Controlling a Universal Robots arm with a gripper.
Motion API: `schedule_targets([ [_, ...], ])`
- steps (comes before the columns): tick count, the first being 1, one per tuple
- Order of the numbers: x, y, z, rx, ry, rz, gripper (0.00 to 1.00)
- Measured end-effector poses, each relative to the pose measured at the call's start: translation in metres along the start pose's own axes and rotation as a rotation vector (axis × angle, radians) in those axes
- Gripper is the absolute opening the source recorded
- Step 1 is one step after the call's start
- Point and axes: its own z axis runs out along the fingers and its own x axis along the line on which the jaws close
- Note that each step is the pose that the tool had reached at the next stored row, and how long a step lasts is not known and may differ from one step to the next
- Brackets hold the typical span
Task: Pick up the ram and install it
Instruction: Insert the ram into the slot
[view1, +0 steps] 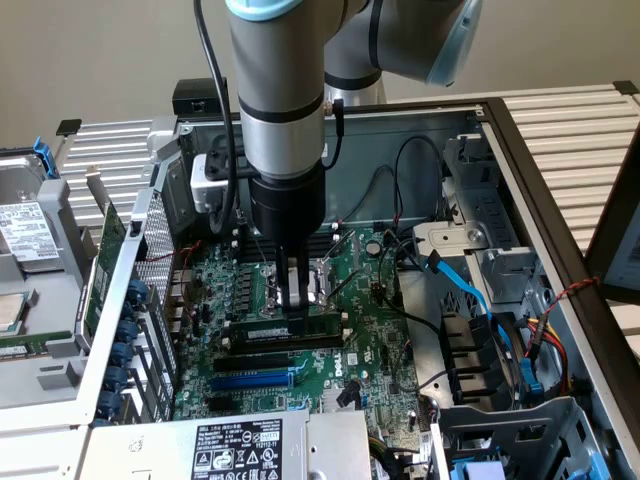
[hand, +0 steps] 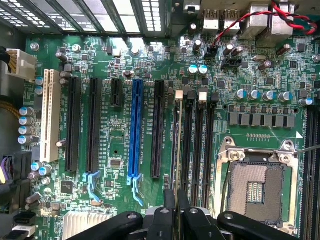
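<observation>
Flat green motherboard (hand: 115, 145), blue plastic expansion slot (hand: 135, 130), white plastic slot (hand: 48, 115), long green ram stick with black chips (view1: 290, 328)

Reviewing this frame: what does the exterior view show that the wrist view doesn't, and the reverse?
Exterior view: the robot arm, the case wall, blue cables and the ram's labelled side. Wrist view: the white slot and the processor socket's bare contacts. Both: the gripper closed on the ram at the memory slots, and the blue slot.
</observation>
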Motion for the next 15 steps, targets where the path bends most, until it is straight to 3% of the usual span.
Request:
schedule_targets([
  [8, -0.0001, 0.0016, 0.0005, 0.0007, 0.0001, 0.0, 0.14],
  [15, -0.0002, 0.0019, 0.0023, 0.0069, 0.0002, 0.0, 0.14],
])
